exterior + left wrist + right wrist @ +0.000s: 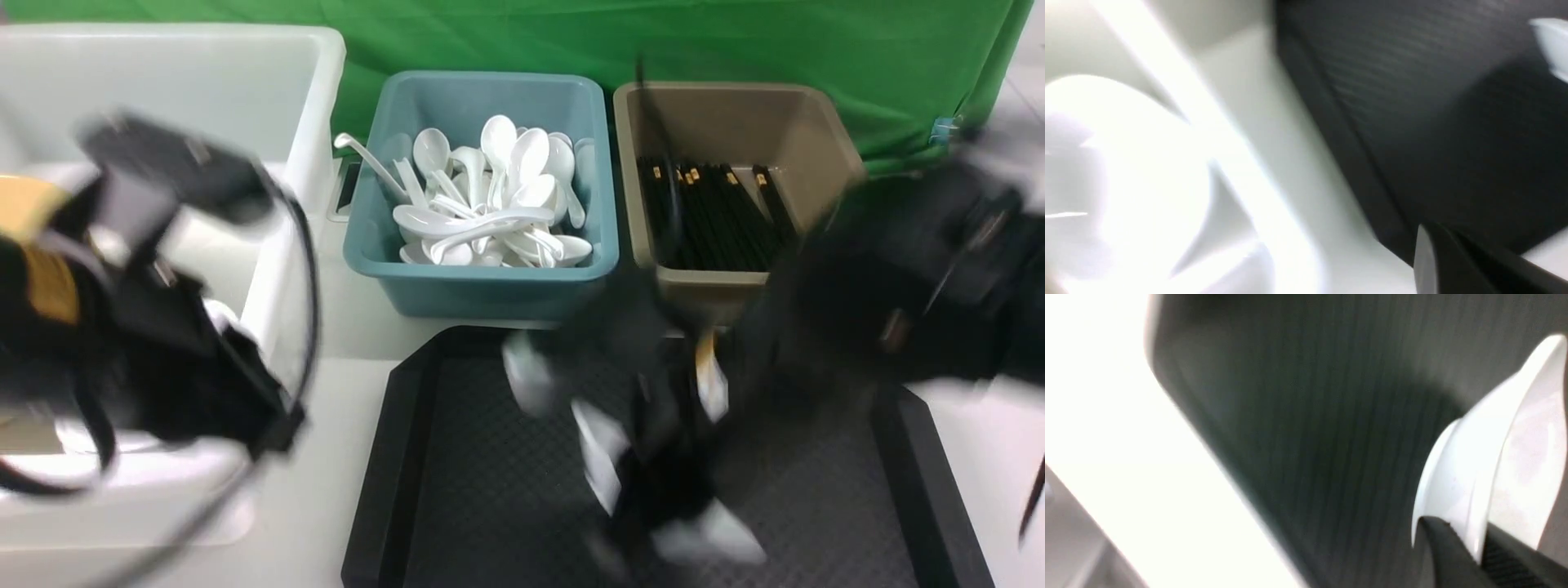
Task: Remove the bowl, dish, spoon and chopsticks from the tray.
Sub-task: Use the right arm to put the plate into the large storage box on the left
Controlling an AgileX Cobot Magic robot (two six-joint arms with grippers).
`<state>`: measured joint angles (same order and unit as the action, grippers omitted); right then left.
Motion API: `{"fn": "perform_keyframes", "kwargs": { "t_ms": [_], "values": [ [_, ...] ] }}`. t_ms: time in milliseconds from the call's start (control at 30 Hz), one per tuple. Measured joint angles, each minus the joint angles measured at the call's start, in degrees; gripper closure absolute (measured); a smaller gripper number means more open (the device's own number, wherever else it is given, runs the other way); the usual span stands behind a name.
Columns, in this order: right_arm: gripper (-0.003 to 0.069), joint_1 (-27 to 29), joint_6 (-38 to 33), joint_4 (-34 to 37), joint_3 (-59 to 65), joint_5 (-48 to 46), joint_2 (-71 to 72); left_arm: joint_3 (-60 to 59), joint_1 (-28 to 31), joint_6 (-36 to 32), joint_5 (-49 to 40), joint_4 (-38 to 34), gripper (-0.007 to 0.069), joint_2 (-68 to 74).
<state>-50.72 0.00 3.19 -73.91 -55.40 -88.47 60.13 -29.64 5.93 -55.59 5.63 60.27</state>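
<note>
My arms and the wrist views are motion-blurred. The black tray (457, 490) lies at the front centre. My right gripper (1480, 547) is shut on the rim of a white dish (1478, 465) and holds it over the tray (1310, 416). In the front view the right gripper (653, 465) and the dish (600, 457) are smeared above the tray's middle. My left gripper (1453, 261) shows its fingers together with nothing between them, near the tray's left edge (1355, 171). A mustard-yellow shape, probably the bowl (20, 204), shows in the white bin. No loose spoon or chopsticks are visible on the tray.
A large white bin (310, 106) stands at the left, with my left arm (163, 327) over it and white dishes (1126, 171) inside. A teal bin (473, 282) holds several white spoons. A brown bin (816, 131) holds black chopsticks. Green cloth hangs behind.
</note>
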Motion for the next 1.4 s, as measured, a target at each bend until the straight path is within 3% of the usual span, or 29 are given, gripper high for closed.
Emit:
{"fn": "perform_keyframes", "kwargs": {
  "t_ms": [67,200,300,367,400,467,533,567,633,800,900,1233,1400],
  "values": [
    [0.0627,0.2,-3.6,1.6,-6.5,-0.2,-1.1,3.0,0.0,2.2,-0.6,2.4,0.0638,-0.2],
    [0.0627,0.5,-14.7,12.4,-23.2,-0.6,-8.0,7.3,0.5,6.0,-2.2,6.5,0.0638,-0.3],
    [0.0627,0.5,-18.4,18.4,-32.0,-2.0,-13.0,7.5,3.3,7.2,-2.9,7.6,0.0638,-0.5],
    [0.0627,0.5,-19.5,21.4,-39.6,-3.8,-17.7,7.5,8.3,7.6,-3.9,7.8,0.0638,-0.5],
    [0.0627,0.5,-18.9,22.1,-45.4,-4.7,-21.0,7.5,14.3,7.6,-4.2,7.4,0.0638,-0.5],
    [0.0627,0.5,-18.5,22.3,-48.1,-5.1,-22.9,7.5,18.1,7.1,-4.3,6.6,0.0638,-0.5],
    [0.0627,0.3,-17.7,22.7,-53.1,-5.7,-26.7,7.5,28.9,4.0,-4.5,2.4,0.0638,-0.5],
    [0.0627,0.3,-17.7,22.7,-53.8,-5.8,-27.0,7.5,29.7,3.7,-4.5,1.9,0.0638,-0.5],
    [0.0627,-0.9,-19.1,23.1,-57.7,-5.7,-30.0,7.5,40.9,-1.5,-4.7,-6.1,0.0638,-0.5],
    [0.0627,-4.4,-21.6,23.8,-61.9,-2.6,-36.2,7.4,52.9,-10.4,-4.8,-21.3,0.0638,-0.5],
    [0.0627,-5.7,-23.8,24.0,-62.5,1.8,-39.9,6.2,54.4,-12.7,-5.0,-25.4,0.0638,-0.6],
    [0.0608,-6.3,-24.9,17.3,-62.5,10.1,-45.6,2.8,53.5,-16.2,-5.5,-26.1,0.0638,-0.7],
    [0.0416,-6.5,-22.7,17.0,-62.6,9.5,-45.8,2.8,53.0,-17.3,-5.5,-26.0,0.0638,-0.7]
  ]
}}
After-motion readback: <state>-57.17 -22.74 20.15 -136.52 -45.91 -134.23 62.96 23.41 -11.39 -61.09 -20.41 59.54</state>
